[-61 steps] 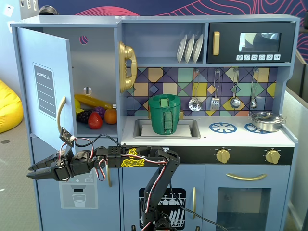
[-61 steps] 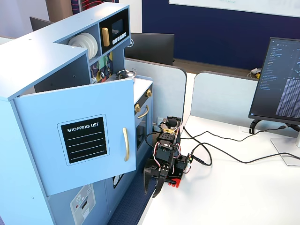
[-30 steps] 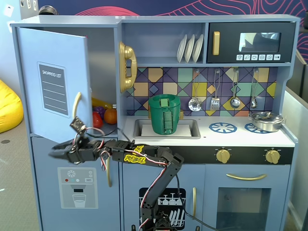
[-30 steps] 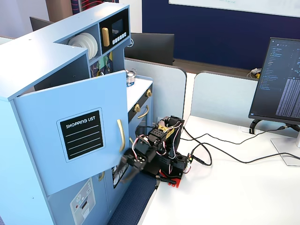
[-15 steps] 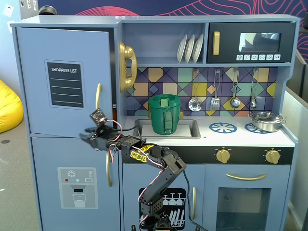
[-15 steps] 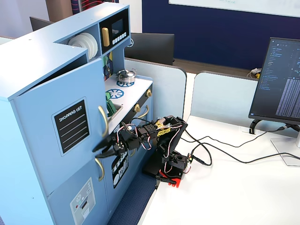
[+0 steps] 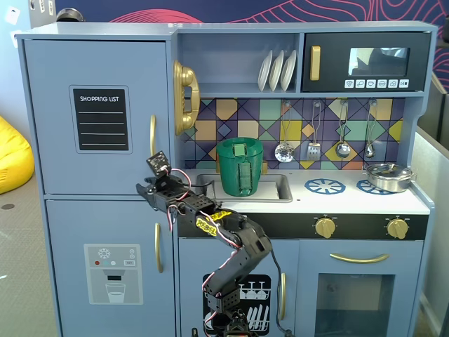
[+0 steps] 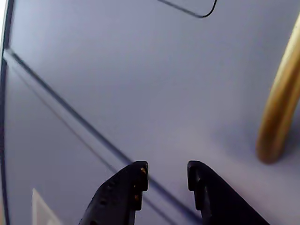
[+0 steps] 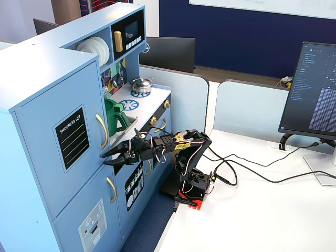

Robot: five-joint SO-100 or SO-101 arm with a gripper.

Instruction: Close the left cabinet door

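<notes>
The left cabinet door (image 7: 96, 116) is light blue with a black "SHOPPING LIST" panel (image 7: 102, 119) and a curved gold handle (image 7: 152, 135); it sits shut, flush with the cabinet front.

Matt painted left cabinet door (image 7: 96, 116) w/ glossy gold handle (image 7: 152, 135); black plastic gripper (image 8: 167, 171).

left cabinet door (image 7: 98, 116) with its curved handle (image 7: 152, 135) stood above the ice-dispenser door (image 7: 111, 263) at the toy kitchen's left end | gripper (image 7: 149, 187) sat near the upper door's lower right corner | watering can (image 7: 240, 166) stood in the sink (image 7: 277, 188), right of both doors
</notes>
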